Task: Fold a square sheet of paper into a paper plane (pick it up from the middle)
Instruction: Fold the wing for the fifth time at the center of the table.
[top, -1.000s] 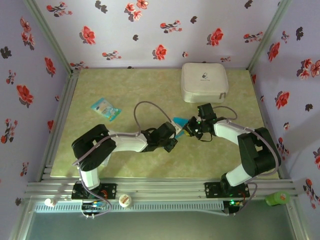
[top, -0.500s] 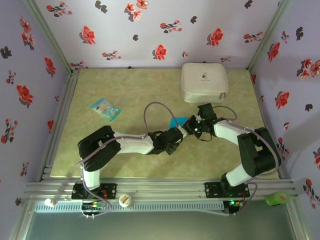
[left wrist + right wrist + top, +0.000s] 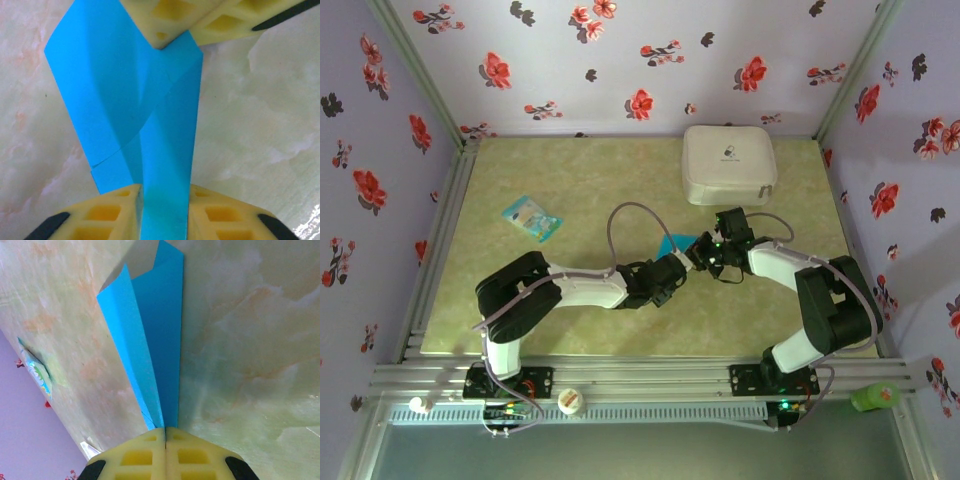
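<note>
The square sheet of paper point(image 3: 675, 241) is folded into a narrow, creased teal-blue shape and lies mid-table between both arms. In the left wrist view the paper point(image 3: 125, 100) runs as a raised band between my left gripper's point(image 3: 164, 200) yellow fingers, which close against both sides of it. The right gripper's fingertips point(image 3: 190, 20) pinch the paper's far end there. In the right wrist view the paper point(image 3: 155, 340) tapers to a point that enters my right gripper point(image 3: 165, 432), whose jaws are pressed together on it. From above, my left gripper point(image 3: 682, 268) and right gripper point(image 3: 698, 255) nearly meet.
A white case point(image 3: 728, 163) stands at the back right of the table. A small pale-blue printed packet point(image 3: 531, 218) lies at the left, and its edge shows in the right wrist view point(image 3: 37, 372). Flowered walls enclose the table on three sides.
My left arm has turned its gripper a little, close beside the right gripper at the paper. The right arm has stayed put, still pinching the paper.
</note>
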Motion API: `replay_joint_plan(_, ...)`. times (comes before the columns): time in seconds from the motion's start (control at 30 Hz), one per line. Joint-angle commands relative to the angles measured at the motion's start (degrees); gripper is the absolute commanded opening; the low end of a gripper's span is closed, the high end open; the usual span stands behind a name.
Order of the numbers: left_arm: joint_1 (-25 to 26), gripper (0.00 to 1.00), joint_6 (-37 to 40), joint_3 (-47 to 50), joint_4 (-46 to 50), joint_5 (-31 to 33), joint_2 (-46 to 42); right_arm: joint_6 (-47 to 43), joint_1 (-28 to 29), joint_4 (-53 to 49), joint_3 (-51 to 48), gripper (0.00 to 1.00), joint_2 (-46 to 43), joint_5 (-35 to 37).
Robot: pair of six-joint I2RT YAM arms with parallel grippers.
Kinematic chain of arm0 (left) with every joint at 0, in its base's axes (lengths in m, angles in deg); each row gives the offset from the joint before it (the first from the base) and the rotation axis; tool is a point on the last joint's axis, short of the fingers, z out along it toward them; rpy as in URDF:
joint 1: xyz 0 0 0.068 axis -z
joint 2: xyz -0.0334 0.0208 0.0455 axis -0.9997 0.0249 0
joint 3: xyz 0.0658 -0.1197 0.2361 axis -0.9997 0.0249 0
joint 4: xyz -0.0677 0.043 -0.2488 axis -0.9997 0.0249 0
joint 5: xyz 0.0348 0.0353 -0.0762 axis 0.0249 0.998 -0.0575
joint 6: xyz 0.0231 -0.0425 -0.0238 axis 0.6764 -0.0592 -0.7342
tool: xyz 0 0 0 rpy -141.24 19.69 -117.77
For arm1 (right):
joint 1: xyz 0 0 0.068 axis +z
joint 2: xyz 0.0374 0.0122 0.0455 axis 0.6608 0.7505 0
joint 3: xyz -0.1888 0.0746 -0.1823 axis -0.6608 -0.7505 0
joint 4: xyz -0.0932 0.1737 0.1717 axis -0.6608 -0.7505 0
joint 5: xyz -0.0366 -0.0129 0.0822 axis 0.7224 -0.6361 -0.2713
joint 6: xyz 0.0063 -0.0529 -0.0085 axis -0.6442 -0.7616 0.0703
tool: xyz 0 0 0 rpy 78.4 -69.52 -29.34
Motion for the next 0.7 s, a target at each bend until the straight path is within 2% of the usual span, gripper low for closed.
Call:
replay_joint_plan(0.0,0.62,0.23,0.97,-0.97,0.29,1.71,0.44,0.6,0.01,0.43,-0.81,0.01,-1.13,-0.76)
replay_joint_plan(0.23,0.6,0.11,0.23,-0.7,0.13,1.88,0.05,0.56,0.01,0.62,-1.05,0.03,-1.59,-0.68)
replay_joint_plan(0.33,0.58,0.07,-0.08,-0.78,0.05,1.88,-0.02,0.25,-0.08,0.66,-1.05,0.1,-2.31,-0.15)
replay_joint_plan(0.43,0.58,0.04,-1.55,-0.88,-0.08,1.83,-0.01,-1.5,-0.32,-0.02,-0.73,0.23,-3.62,0.69)
replay_joint_plan(0.53,0.38,0.02,-4.18,-1.05,0.12,0.44,-0.04,-5.72,-0.61,-6.08,0.54,0.32,-6.25,5.83)
replay_joint_plan(0.67,-1.0,0.0,-9.3,-0.55,-0.93,-5.55,-0.69,-10.32,-1.03,-12.55,0.43,0.38,-11.65,16.0)
